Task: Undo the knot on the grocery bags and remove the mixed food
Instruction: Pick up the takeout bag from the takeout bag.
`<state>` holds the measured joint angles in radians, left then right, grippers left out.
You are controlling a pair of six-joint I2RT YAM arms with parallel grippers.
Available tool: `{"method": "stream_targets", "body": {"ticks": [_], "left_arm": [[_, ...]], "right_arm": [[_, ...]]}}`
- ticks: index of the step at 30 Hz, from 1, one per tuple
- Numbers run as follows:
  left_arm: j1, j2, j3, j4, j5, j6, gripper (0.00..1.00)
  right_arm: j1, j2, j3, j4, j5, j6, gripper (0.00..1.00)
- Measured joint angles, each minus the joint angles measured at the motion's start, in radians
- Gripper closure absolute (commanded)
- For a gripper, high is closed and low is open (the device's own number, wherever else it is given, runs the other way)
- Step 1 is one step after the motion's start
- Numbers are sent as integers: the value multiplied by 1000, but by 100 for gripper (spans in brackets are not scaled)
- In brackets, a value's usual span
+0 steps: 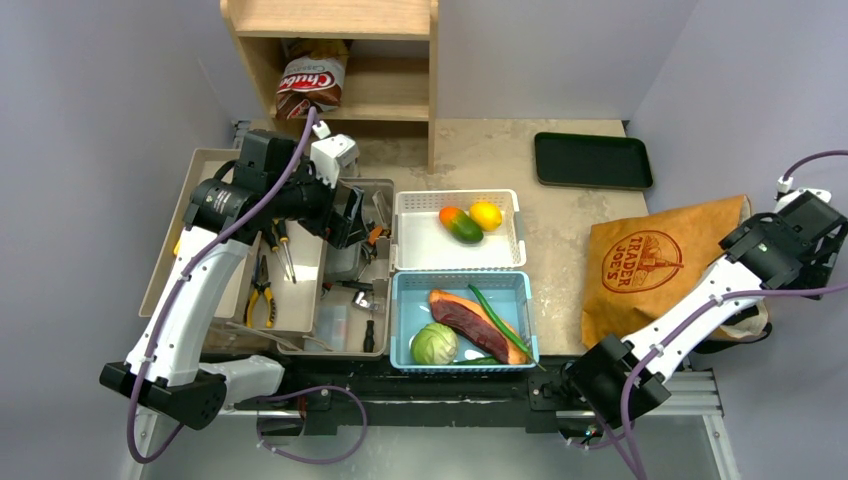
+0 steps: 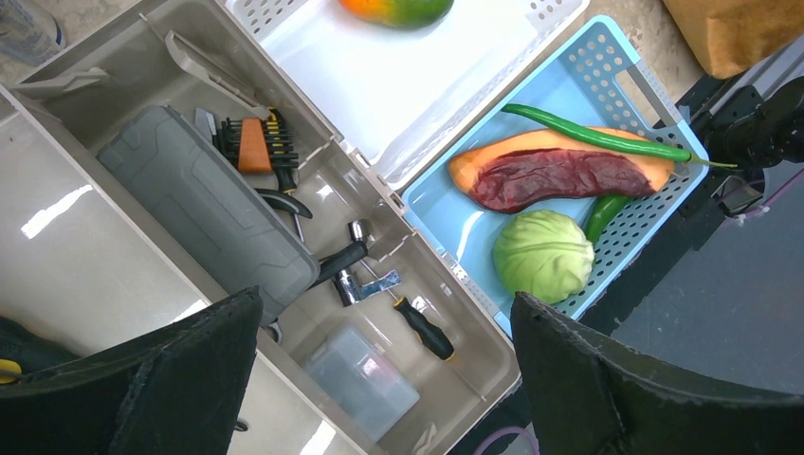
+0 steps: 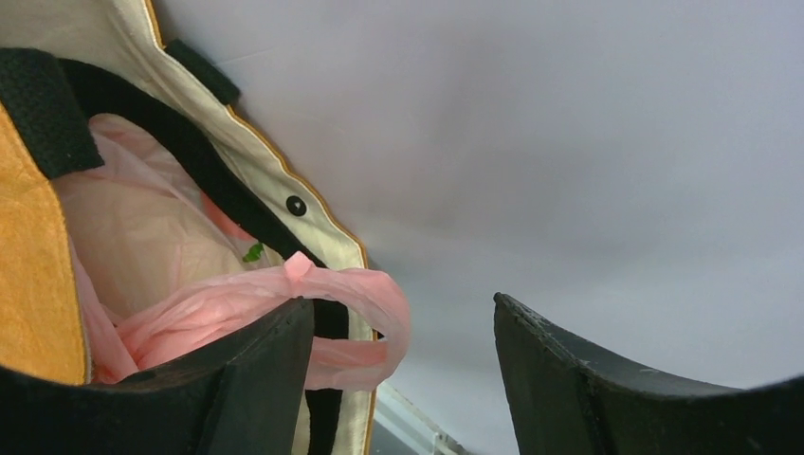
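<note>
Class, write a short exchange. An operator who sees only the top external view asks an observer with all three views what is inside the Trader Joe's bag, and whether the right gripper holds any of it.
Operator: From above, the right arm hides the mouth of the paper bag. What is in it?
Observer: The right wrist view shows a thin pink plastic bag inside, with one handle loop reaching out past the rim.
Operator: Is the right gripper holding that loop?
Observer: No. The right gripper is open, and the loop lies beside one finger, not pinched between the two.
</note>
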<state>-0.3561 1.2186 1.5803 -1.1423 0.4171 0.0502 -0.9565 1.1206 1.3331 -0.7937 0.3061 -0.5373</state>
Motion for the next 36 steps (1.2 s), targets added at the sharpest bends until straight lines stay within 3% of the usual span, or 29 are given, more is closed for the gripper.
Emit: {"method": "stream_targets", "body": {"ticks": [14,24,36], "left_arm": [[0,2,6,-2,-1,14,0],[0,17,14,-2,0,14,0],[0,35,34,-3,8,15,0]], "right_arm": [[-79,32,25,-128,-82,-26,34],[-132,93,-21,-95,-132,-51,40],[-195,21,-91,38,-310,-110,35]]}}
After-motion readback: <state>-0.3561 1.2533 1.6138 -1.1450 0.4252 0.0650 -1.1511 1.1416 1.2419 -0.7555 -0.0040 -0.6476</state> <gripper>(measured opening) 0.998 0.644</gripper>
